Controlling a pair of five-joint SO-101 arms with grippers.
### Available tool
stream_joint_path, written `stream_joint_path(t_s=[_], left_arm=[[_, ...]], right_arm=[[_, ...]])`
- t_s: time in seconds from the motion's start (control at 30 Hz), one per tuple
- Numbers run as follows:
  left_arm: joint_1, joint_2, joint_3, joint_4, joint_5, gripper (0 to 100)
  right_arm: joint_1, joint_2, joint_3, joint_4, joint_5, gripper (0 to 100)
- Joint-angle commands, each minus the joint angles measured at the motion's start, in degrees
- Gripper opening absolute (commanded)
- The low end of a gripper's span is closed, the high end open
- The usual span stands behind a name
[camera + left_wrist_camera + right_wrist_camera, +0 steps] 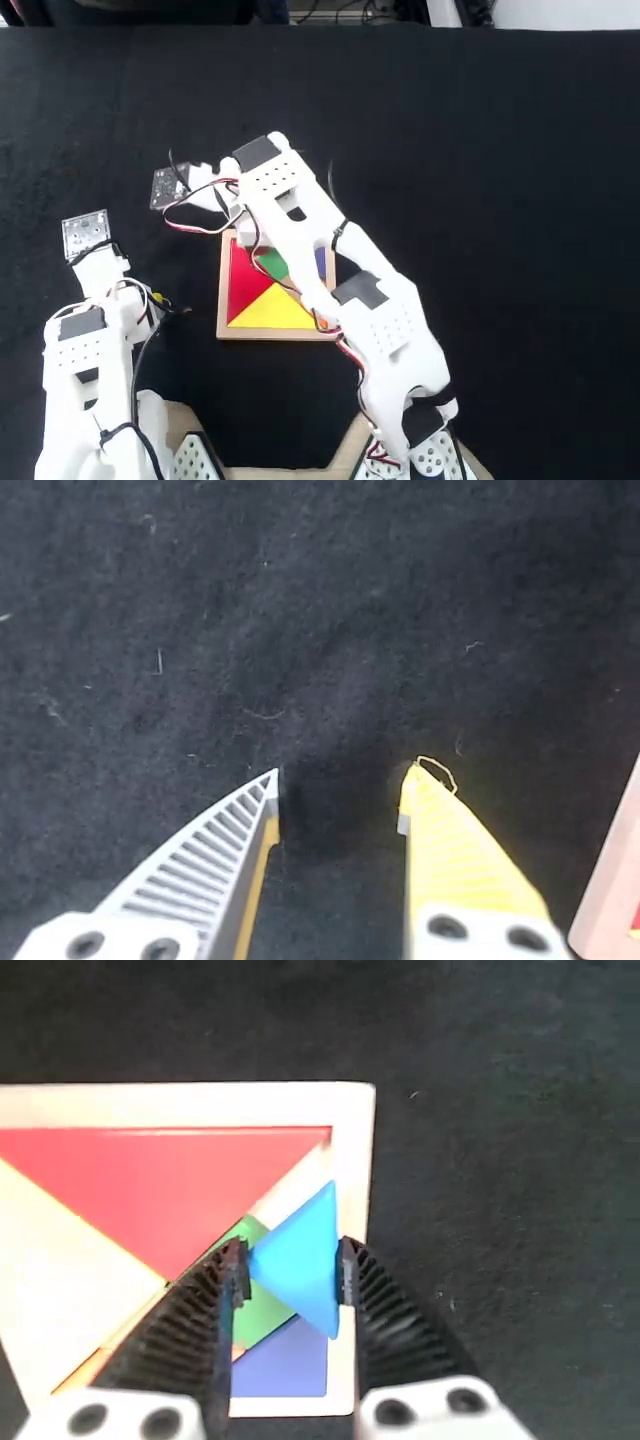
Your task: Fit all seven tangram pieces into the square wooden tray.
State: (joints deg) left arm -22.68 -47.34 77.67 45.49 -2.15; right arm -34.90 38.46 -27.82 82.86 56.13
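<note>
one blue triangle — pinched in the right hand over the tray.

Black cloth is covering the whole table, lying flat and matte. Past its far edge, at 12 o'clock, cables are trailing across a dark strip. A white surface is showing at 1 o'clock. A tan board is edging in at 6 o'clock. Pale lint is clinging to the cloth. Light is falling evenly.
</note>
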Motion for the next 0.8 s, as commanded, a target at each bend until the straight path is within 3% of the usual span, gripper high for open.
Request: stream_joint_path(t_s=[0.0,0.2,0.4,0.77], left_arm=[[0.8,0.1,-2.0,0.4,-0.3,20],[1.1,0.1,-2.0,0.4,-0.3,20],[1.4,0.1,-2.0,0.4,-0.4,20],[1.5,0.1,-2.0,0.1,-0.4,20]], right_arm=[[-1.3,-0.5,-2.8,-1.1,-0.7,1.1],[-1.8,-0.2,-1.4,-0.6,-3.2,3.3],[-1.8,0.8,-0.8,0.2,-3.7,21.0],[-1.8,0.8,-0.4,0.3,-3.7,21.5]])
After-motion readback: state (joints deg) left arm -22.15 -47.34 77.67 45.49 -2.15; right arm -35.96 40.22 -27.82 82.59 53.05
